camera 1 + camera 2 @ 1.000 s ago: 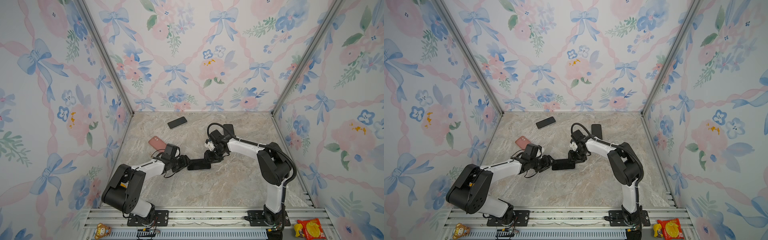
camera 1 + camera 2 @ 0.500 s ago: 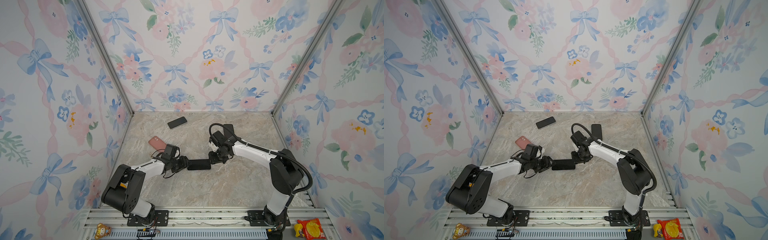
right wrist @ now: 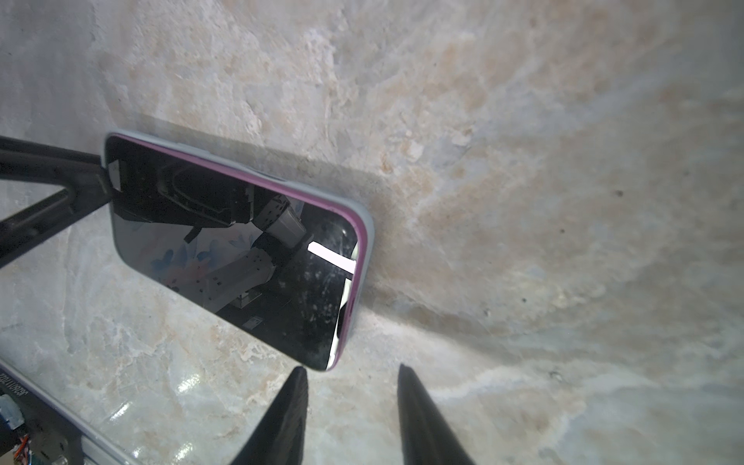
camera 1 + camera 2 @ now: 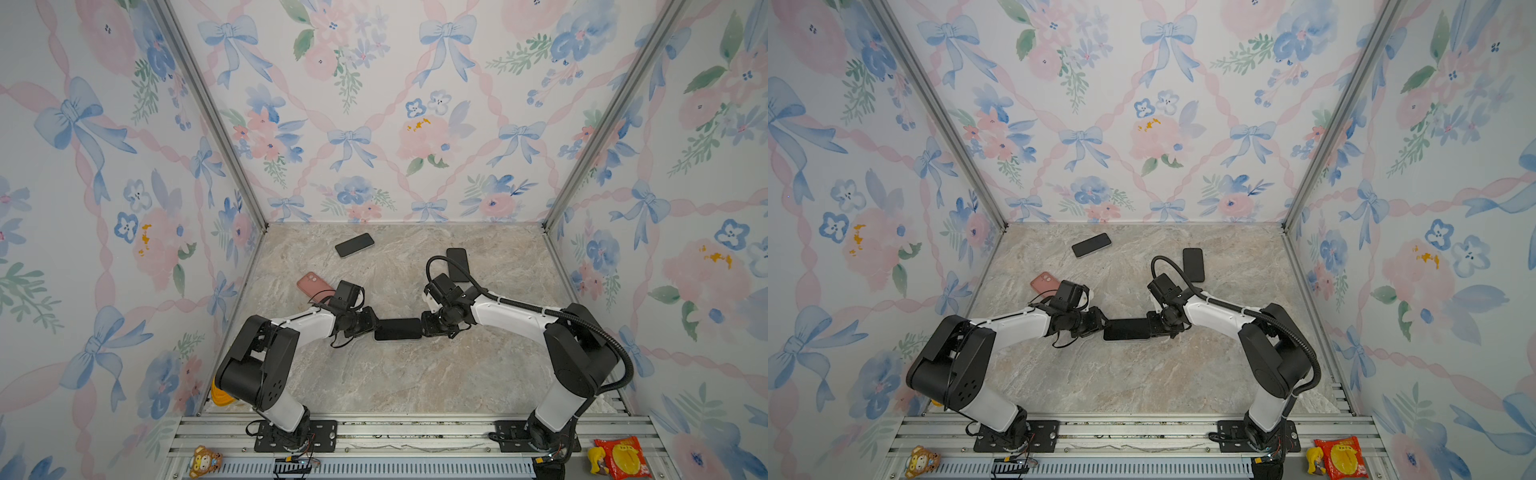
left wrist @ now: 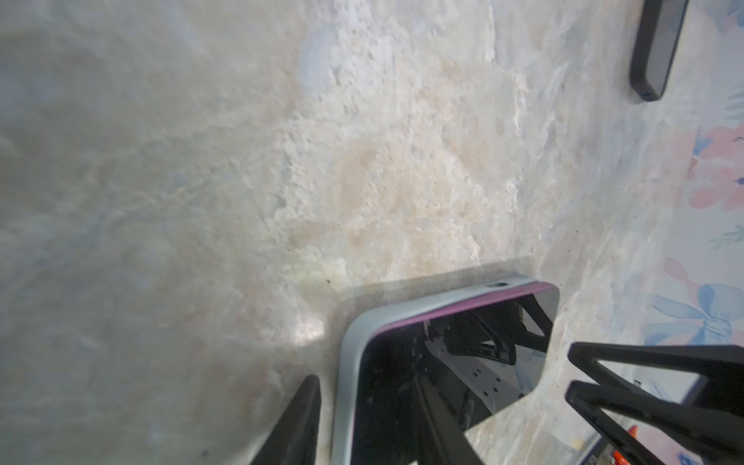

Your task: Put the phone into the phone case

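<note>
Left gripper (image 4: 371,326) straddles one end of a black-screened, purple-edged phone (image 4: 398,329). One finger lies over the screen's corner, and the other sits just beside the pale grey case (image 5: 347,362) that wraps the phone. I cannot tell whether it pinches.

Right gripper (image 3: 351,372) is released. Its fingertips are apart with only table between them, just off the phone's opposite end.

The phone lies flat, screen up, mid-way across the beige marble-patterned tabletop (image 4: 415,374).

Farther back lie a pink phone case (image 4: 313,284), a black phone (image 4: 354,244) and a black rectangular slab (image 4: 457,264).
</note>
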Robot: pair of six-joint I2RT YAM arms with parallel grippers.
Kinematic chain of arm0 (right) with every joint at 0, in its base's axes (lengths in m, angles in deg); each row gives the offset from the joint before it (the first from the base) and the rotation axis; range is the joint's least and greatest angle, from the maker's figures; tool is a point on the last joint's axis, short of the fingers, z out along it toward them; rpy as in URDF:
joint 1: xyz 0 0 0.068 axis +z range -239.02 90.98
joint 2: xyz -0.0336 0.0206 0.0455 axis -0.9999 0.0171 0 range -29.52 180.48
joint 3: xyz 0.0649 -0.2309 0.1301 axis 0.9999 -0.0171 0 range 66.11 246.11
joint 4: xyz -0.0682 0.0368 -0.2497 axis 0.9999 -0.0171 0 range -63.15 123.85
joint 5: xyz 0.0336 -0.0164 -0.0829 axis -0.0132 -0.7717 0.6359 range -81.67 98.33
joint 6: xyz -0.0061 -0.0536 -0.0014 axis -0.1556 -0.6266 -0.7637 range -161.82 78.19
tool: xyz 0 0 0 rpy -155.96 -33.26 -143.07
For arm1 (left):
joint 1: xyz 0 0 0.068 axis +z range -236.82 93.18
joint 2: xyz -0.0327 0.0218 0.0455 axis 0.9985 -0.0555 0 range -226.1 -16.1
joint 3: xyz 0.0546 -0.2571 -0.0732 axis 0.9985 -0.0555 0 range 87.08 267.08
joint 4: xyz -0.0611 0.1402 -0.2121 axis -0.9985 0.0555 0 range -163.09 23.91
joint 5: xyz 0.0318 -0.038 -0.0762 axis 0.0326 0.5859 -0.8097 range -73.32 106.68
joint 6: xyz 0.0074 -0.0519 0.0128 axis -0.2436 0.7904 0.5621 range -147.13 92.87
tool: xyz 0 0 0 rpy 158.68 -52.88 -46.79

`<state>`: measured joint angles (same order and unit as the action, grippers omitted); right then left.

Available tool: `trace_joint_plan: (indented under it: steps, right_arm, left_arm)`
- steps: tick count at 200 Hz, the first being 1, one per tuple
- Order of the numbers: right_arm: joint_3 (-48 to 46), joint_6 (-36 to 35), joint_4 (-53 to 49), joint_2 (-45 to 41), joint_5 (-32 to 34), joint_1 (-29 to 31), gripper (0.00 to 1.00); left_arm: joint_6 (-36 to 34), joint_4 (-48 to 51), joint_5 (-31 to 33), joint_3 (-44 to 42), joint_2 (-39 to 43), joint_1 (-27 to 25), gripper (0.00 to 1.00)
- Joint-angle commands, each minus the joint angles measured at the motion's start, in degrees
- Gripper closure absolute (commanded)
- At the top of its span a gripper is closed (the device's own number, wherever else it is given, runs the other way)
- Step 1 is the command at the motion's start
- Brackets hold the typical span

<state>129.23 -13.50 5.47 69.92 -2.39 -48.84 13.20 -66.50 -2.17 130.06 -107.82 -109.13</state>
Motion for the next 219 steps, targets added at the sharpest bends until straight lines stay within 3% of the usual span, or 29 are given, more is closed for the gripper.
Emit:
trace_joint_plan:
  steps: [1,77,103,143,182,219]
  right_arm:
    - [1.6,0.2,0.4,-0.3,-0.7,-0.1,0.6]
    - [2.8,-0.2,-0.2,1.1,-1.5,-0.3,0.6]
    - [2.7,0.1,0.4,1.4,-1.9,-0.2,0.61]
    - [2.4,0.5,0.2,0.6,-1.6,-0.2,0.61]
    - [-1.6,1.8,3.5,-2.4,-3.0,-1.0,0.62]
    - [-3.7,1.6,5.2,-3.6,-3.3,-1.8,0.67]
  left_arm:
    - [-2.8,5.3,5.9,2.2,-2.3,0.2,0.62]
    - [-2.8,5.3,6.1,1.6,-5.0,-2.1,0.87]
    - [-2.5,5.3,7.0,0.1,-4.4,-2.1,0.92]
    - [-1.6,5.2,7.3,-3.3,-1.8,-2.3,0.91]
    - [-1.4,5.5,4.5,-5.2,3.0,-2.0,0.75]
    - [-2.5,5.4,1.8,-5.4,4.9,-1.9,0.72]
